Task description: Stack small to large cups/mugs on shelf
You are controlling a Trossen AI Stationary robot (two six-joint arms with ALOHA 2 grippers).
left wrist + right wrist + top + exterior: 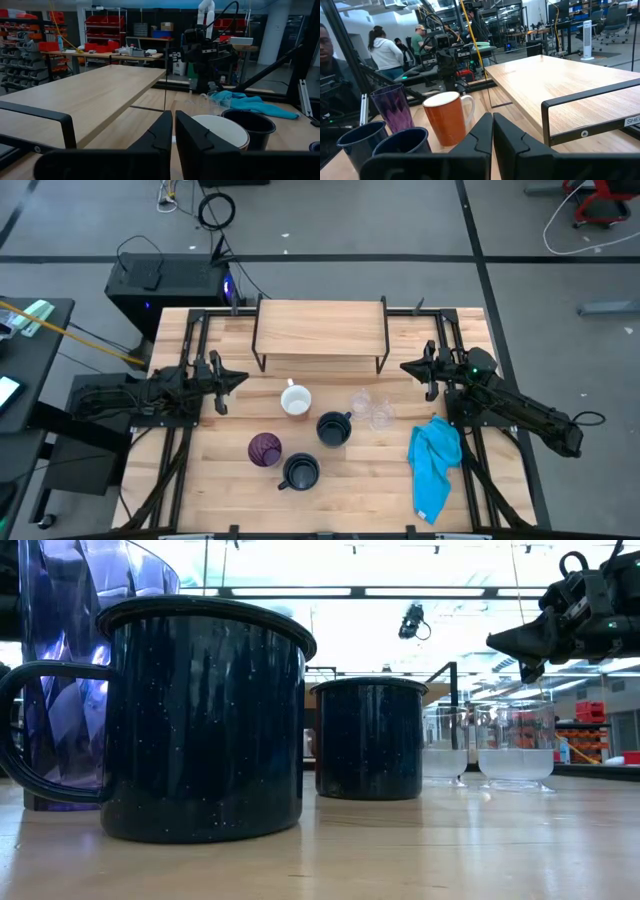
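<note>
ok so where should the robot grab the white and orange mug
Probably by the rim of the white-and-orange mug, coming straight down, one jaw inside the open mouth. It stands upright with clear space around it, and its handle points toward the shelf. The left gripper is nearest.

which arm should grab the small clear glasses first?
Right, probably. The two clear glasses sit right of centre, nearer the right tool than the left tool. The white-and-orange mug and a navy mug lie between.

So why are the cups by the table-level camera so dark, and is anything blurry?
In the low view, bright ceiling lights behind backlight the near navy mug, so it reads nearly black; the two clear glasses farther back look soft. In the left wrist view, the fingers are a blurred dark mass.
</note>
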